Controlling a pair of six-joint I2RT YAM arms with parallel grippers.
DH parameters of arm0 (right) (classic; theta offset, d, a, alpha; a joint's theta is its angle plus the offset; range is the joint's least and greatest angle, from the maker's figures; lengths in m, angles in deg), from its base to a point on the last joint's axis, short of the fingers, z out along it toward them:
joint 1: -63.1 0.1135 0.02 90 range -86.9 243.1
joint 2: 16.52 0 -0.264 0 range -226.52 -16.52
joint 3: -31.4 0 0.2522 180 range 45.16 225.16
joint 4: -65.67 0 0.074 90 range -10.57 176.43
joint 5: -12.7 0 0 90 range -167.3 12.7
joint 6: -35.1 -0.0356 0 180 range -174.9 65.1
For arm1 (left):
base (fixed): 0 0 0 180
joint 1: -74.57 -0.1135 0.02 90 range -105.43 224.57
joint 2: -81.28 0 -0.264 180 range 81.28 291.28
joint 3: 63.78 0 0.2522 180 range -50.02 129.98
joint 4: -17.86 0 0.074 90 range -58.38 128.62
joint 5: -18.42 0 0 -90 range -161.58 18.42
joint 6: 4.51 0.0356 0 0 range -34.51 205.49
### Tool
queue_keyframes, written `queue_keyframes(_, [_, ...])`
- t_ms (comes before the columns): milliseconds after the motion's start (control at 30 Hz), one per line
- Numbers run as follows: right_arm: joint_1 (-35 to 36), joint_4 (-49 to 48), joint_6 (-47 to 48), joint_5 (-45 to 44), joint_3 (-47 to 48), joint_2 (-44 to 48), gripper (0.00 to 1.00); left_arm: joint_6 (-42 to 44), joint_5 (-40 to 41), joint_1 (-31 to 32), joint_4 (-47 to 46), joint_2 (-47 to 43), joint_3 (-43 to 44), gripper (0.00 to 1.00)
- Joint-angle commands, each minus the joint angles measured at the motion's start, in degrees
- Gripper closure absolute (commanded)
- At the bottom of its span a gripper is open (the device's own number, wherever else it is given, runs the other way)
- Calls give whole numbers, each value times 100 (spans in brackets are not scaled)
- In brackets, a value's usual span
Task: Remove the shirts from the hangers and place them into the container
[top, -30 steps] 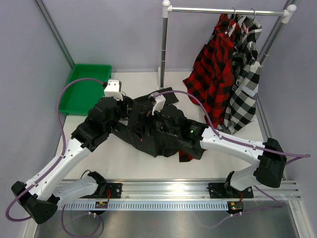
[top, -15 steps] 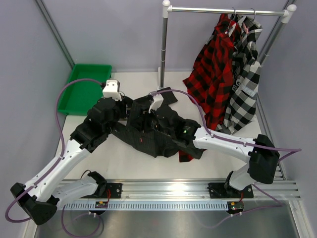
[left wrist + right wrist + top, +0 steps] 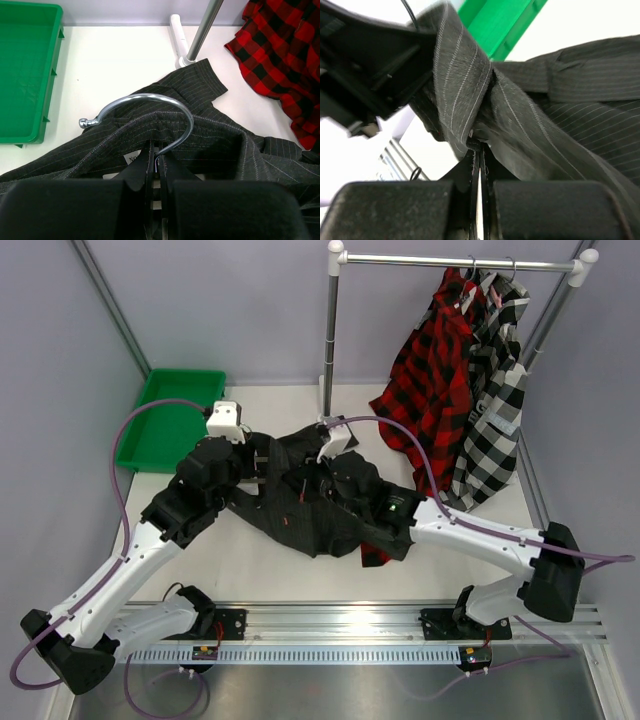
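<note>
our right claw (image 3: 479,150) has just snapped together, going from spread wide a second ago to pinching a fold of the charcoal shirt (image 3: 300,522). the shirt is held up off the table (image 3: 250,570) on its hanger at the centre of the top view. our left claw (image 3: 157,157) stays pressed together on the neck of the hanger (image 3: 150,96), whose metal hook curls up ahead. with both grips set, we judge the pull-apart can begin. the green tray (image 3: 165,430) sits at upper left with no shirt in it. the red plaid shirt (image 3: 425,390) and the black-and-white plaid shirt (image 3: 495,410) hang at upper right.

White neck label (image 3: 131,159) in charcoal shirt (image 3: 215,145) collar, print partly hidden, unreadable, nothing else legible
</note>
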Motion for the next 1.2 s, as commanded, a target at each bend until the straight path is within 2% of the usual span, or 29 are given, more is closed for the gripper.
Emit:
queue_keyframes(0, [44, 205, 289, -652, -36, 542, 100, 67, 131, -17, -560, -117, 17, 100])
queue_keyframes(400, [35, 1365, 764, -1997, -247, 1535, 100, 137, 113, -17, -569, -143, 17, 100])
queue_keyframes(767, [-193, 2095, 1133, -2692, -291, 2493, 100, 190, 201, -8, -569, -143, 8, 100])
queue_keyframes(1000, [-439, 2403, 1309, -2859, -326, 2889, 100, 225, 280, -8, -587, -135, -18, 100])
queue_keyframes(1167, [-545, 2553, 1423, -2598, -344, 2881, 100, 252, 298, -17, -604, -126, -18, 100])
